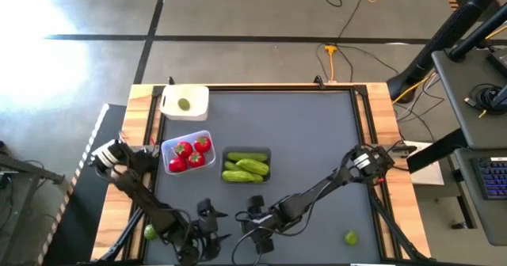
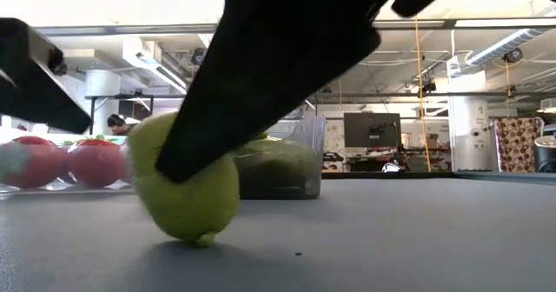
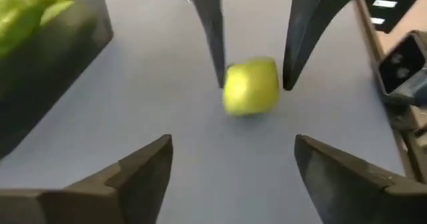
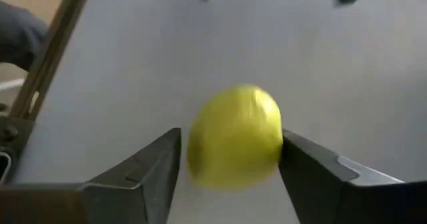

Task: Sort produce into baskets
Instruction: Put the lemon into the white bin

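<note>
I have the table [image 1: 317, 139] under both arms, with three baskets well beyond my fingers: the white one [image 1: 185, 101] holding one lime, the clear one [image 1: 188, 153] holding red fruits, the dark one [image 1: 246, 165] holding cucumbers.

My right gripper [image 4: 230, 159] is low at the near edge, and the lime [image 4: 235, 145] I am after sits between its fingers, just above the table. In the right wrist view both fingers touch or very nearly touch its sides, but they are opening, so I would not call the hold firm. My left gripper [image 3: 233, 164] waits just beside, fingers spread wide with nothing between them, pointing at the same lime from the opposite side.

Two more limes lie outside both grippers: one [image 1: 350, 237] off to the right, one [image 1: 149, 233] by the left arm, just inside the wooden border.

I judge this ball light, smooth and rigid, and round enough to roll or squirt free. I would pinch across its widest middle, fingers level, and squeeze gently.
</note>
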{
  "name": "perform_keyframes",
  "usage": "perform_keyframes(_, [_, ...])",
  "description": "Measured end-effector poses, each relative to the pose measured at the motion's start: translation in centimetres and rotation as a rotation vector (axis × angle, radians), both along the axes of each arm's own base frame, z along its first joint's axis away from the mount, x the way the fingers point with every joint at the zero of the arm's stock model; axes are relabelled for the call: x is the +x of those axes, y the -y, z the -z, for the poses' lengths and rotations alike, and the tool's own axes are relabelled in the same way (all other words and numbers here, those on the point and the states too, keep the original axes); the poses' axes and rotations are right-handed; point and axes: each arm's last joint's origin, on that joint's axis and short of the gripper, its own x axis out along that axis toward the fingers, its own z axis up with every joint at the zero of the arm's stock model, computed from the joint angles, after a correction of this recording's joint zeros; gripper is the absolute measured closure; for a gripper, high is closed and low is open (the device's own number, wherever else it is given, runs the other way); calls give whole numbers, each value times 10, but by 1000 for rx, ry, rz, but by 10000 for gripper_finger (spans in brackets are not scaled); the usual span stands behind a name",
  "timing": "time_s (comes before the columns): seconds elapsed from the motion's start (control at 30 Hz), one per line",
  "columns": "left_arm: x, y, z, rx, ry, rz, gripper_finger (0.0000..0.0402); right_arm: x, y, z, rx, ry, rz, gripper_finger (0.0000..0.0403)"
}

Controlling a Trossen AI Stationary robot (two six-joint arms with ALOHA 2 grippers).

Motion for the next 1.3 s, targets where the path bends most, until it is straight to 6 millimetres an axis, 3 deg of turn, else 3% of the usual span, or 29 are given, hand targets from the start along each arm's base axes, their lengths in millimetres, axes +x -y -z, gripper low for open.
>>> perform_keyframes(0.23, [19, 11, 5, 52, 1, -2, 55, -10, -9, -46, -23, -1, 39, 102])
perform_keyframes(0.47, [29, 6, 12, 75, 11, -29, 39, -35, -28, -77, -112, -45, 172, 49])
perform_keyframes(0.67, [29, 9, 14, 71, -65, 86, 39, -46, -43, -78, -63, -66, 235, 39])
perform_keyframes(0.93, [22, 3, 21, 70, -135, 24, 41, -50, -49, -76, -6, -70, 298, 39])
perform_keyframes(1.1, [24, 2, 38, 69, -135, -15, 74, -56, -47, -73, -41, -141, 283, 40])
perform_keyframes(1.17, [26, 5, 43, 64, -123, -20, 104, -63, -35, -75, -121, -242, 321, 46])
perform_keyframes(1.3, [29, 9, 52, 44, -92, -39, 188, -78, -7, -100, -248, -338, 415, 73])
